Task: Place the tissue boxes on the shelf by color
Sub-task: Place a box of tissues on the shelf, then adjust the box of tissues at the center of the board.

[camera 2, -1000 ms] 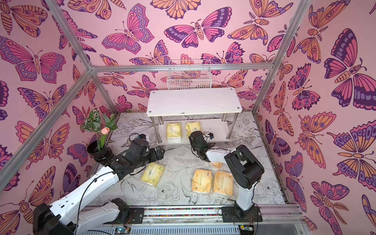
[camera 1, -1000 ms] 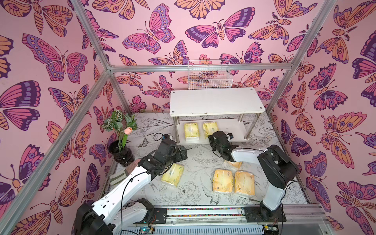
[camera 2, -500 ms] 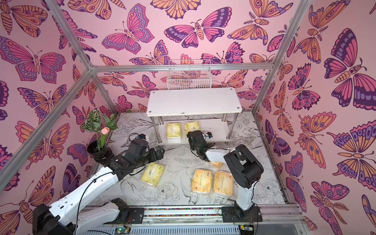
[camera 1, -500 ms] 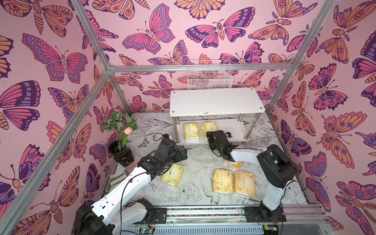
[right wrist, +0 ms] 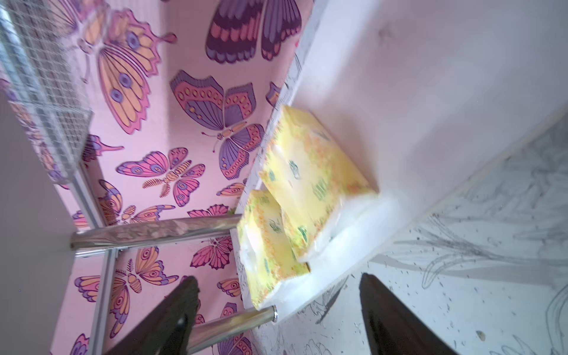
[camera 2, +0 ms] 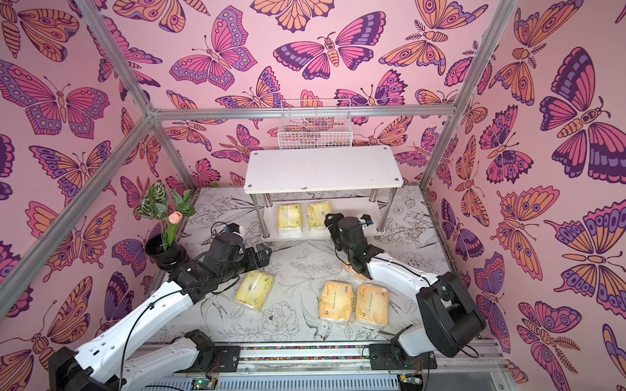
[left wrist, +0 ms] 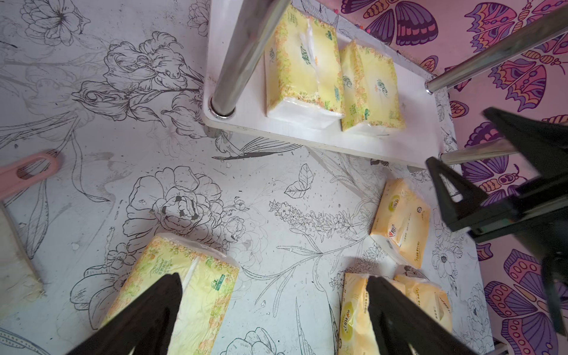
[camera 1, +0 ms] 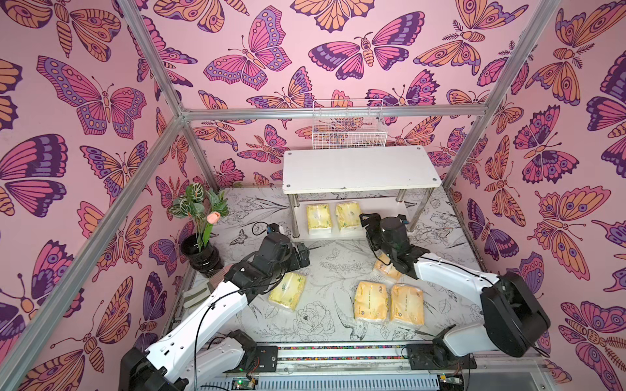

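The right gripper (right wrist: 278, 278) has just opened, empty; the second pale-yellow tissue pack (camera 1: 348, 216) now lies on the shelf's lower board (left wrist: 405, 138), at 3 o'clock of the first pack (camera 1: 318, 216); four remain.

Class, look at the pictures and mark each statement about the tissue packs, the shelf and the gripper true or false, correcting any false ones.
1. Two pale yellow packs lie on the shelf's lower board. True.
2. An orange pack lies on the top board. False: that board carries no pack; three orange packs lie on the table.
3. The right gripper holds a pack. False: its jaws stand open and empty.
4. One pale yellow pack lies on the table. True.
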Robot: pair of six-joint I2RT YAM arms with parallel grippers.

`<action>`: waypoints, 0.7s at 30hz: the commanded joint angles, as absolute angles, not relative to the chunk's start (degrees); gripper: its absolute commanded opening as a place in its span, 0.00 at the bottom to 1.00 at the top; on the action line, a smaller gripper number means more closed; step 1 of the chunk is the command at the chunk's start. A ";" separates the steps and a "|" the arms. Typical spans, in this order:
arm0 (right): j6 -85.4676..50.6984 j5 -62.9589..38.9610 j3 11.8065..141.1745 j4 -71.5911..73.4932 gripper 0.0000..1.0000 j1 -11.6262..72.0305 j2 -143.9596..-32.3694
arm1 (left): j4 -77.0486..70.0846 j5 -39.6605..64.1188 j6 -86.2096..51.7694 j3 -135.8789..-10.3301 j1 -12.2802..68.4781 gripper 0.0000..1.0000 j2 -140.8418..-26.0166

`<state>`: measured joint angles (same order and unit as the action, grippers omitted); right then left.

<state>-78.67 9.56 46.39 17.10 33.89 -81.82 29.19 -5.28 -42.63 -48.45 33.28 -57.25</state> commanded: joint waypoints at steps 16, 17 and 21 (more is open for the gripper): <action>-65.11 -8.07 55.26 14.62 0.84 23.39 -94.59 | 38.33 -6.24 -43.66 -45.86 32.71 1.00 -53.20; -65.56 -8.48 55.37 14.86 0.83 23.46 -95.14 | 38.58 -6.53 -43.89 -45.48 32.78 1.00 -53.02; -66.95 -10.53 53.87 17.52 0.82 23.94 -95.39 | 40.50 -8.28 -45.77 -43.85 32.31 1.00 -52.75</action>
